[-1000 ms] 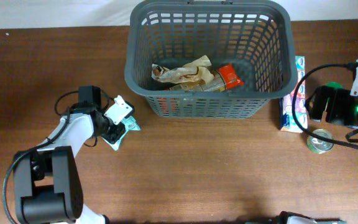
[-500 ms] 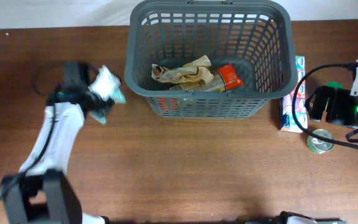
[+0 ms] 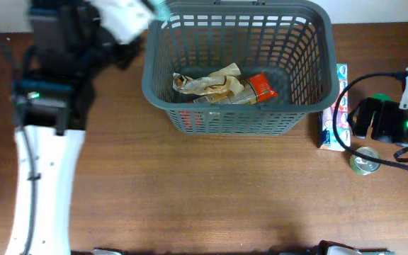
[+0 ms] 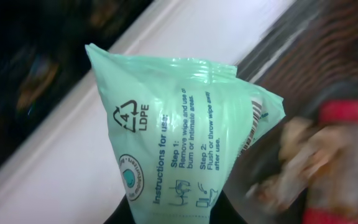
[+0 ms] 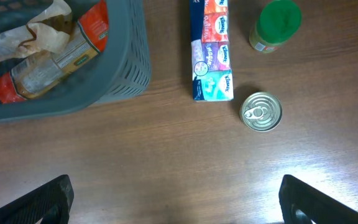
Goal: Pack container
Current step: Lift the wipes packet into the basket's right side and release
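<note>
Left gripper (image 3: pixel 132 20) is raised by the basket's (image 3: pixel 147 81) far-left corner, clamped on a green wipes packet (image 4: pixel 179 130) held near the rim. Basket sits at the far middle of the table (image 3: pixel 225 191). Inside it: a crumpled brown bag (image 3: pixel 211 83) and a red-labelled pack (image 3: pixel 259 86). Right gripper (image 5: pixel 179 208) is released, fingers wide apart, above bare wood to the right of the basket. Also on that side: tissue pack (image 5: pixel 211 50) just beside the basket, tin can (image 5: pixel 261 111), green-lidded jar (image 5: pixel 277 25).
</note>
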Controlling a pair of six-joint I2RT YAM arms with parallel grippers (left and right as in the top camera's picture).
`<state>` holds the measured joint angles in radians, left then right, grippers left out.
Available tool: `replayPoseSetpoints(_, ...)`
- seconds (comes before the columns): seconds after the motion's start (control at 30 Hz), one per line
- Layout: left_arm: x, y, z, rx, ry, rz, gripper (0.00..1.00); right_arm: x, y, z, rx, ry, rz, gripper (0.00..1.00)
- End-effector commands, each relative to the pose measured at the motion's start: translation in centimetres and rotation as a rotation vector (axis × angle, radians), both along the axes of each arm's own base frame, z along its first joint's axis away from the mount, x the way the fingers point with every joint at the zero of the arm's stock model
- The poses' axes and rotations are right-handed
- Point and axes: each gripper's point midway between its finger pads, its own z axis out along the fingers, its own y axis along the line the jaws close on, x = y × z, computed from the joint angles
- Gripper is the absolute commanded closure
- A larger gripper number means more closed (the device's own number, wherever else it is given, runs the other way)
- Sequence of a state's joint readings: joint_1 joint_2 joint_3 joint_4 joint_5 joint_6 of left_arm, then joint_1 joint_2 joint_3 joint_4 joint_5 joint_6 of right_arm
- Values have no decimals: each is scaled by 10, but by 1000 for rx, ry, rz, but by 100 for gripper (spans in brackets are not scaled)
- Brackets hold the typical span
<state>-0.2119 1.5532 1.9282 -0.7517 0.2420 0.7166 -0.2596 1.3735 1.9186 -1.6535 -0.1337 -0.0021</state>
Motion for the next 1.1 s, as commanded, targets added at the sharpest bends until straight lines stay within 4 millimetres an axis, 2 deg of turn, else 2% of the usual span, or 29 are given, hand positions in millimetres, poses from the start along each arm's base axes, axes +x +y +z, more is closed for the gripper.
replayPoseSetpoints(0.0,5,-73,-38,104,27,-237,98,1,1,0,10,-1,8,1)
replayPoseSetpoints(0.1,7,-121,-62,162,29,-354,98,1,1,0,9,-1,8,1)
replayPoseSetpoints(0.23,9,-168,-86,135,57,-441,98,1,1,0,9,-1,8,1)
replayPoseSetpoints(0.3,9,-192,-88,38,89,-450,98,1,1,0,9,-1,8,1)
replayPoseSetpoints(0.53,17,-248,-81,-281,178,-387,98,1,1,0,10,-1,8,1)
replayPoseSetpoints(0.63,18,-269,-84,-455,290,-335,98,1,1,0,10,-1,8,1)
replayPoseSetpoints(0.77,19,-289,-99,-576,403,-276,98,1,1,0,10,-1,8,1)
replayPoseSetpoints(1.07,32,-302,-123,-804,571,-61,98,1,1,0,10,-1,8,1)
